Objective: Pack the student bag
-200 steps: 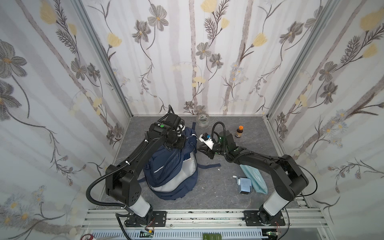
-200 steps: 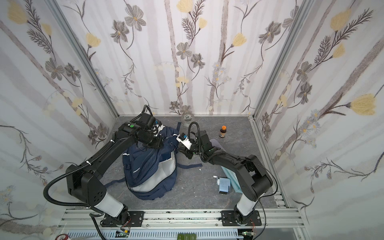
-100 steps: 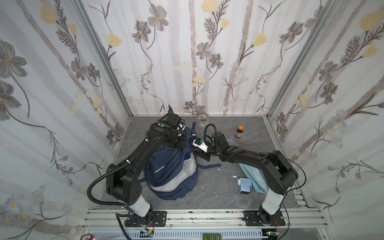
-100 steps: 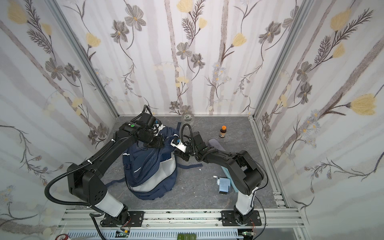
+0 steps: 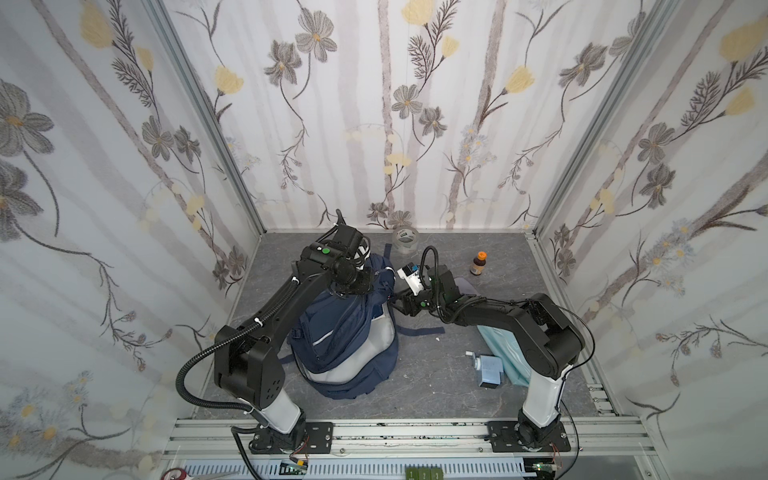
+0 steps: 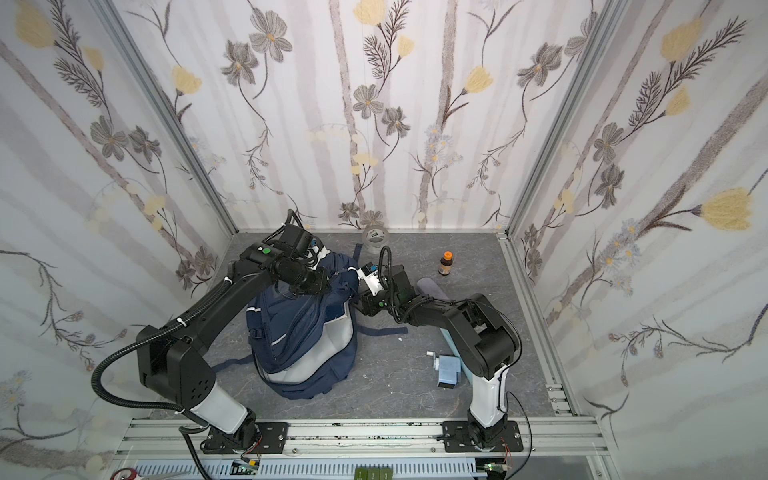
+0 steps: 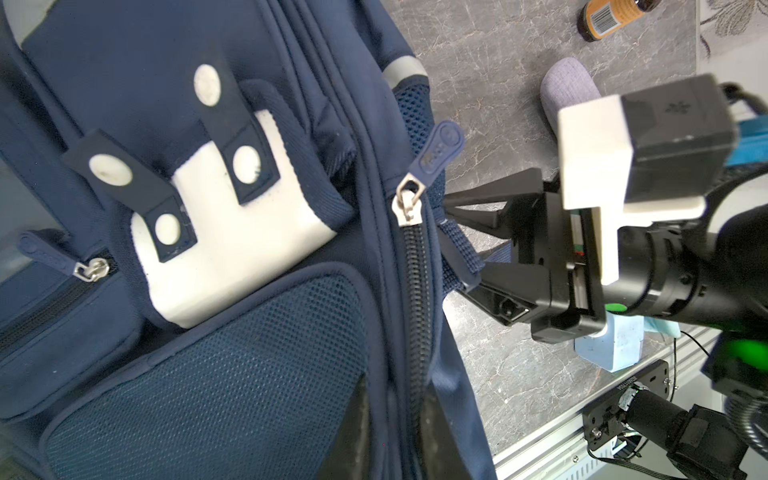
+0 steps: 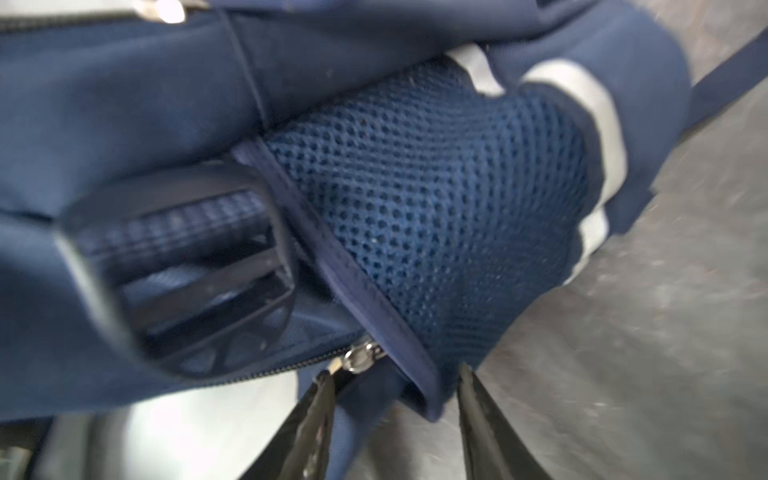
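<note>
The student bag (image 5: 345, 332) stands left of centre on the grey table (image 5: 436, 386). Its top is raised under the left gripper (image 5: 355, 286), whose jaws are pressed together, apparently pinching the bag's top edge, though the contact is hidden. The right gripper (image 8: 397, 374) is spread and empty. It straddles the rim of the mesh side pocket (image 8: 436, 216), one finger just beside a zip slider (image 8: 359, 358).

Likely step: seize the zip. Centre the jaws on the slider — not on mesh or binding — close fully, then pull along the teeth with the fabric taut. The brown bottle (image 5: 478, 264) lies unpacked.
</note>
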Robot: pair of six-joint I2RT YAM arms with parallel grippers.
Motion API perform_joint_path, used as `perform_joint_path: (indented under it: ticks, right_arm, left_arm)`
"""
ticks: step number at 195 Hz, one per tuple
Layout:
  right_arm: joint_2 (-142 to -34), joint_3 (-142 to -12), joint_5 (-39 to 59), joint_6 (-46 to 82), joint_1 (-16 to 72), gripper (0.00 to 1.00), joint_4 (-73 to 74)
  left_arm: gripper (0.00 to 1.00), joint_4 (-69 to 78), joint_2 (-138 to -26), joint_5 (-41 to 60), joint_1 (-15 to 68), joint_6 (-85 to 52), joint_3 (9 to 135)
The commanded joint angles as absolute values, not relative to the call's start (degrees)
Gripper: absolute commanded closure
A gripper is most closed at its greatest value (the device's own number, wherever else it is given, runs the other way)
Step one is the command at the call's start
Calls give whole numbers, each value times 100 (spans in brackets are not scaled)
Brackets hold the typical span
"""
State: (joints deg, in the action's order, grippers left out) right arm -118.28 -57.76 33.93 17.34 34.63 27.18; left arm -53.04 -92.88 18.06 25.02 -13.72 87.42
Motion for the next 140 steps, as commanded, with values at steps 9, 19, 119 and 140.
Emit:
perform_joint_path:
  ticks: [9,19,119,140]
  right_arm:
    - [-12034,-5430,4095,4195,3406,56,4993]
    - [-12050,-5219,4104,4809,3382,58,5704]
    - [-11934,-4401,3583,7459,3456,67,7230]
    - [-12179,-4430,3446,7689,3463,70,7450]
  left_arm:
    - [100,-4932,-9316,2085,2514,-1483,8807]
    - [100,-4931,-9342,2094,2514,-1507,8811]
    - [100,-4818,-9637,1890,2594,-1958,8926]
    - [100,-4843,-9621,1909,2593,-1960,8947]
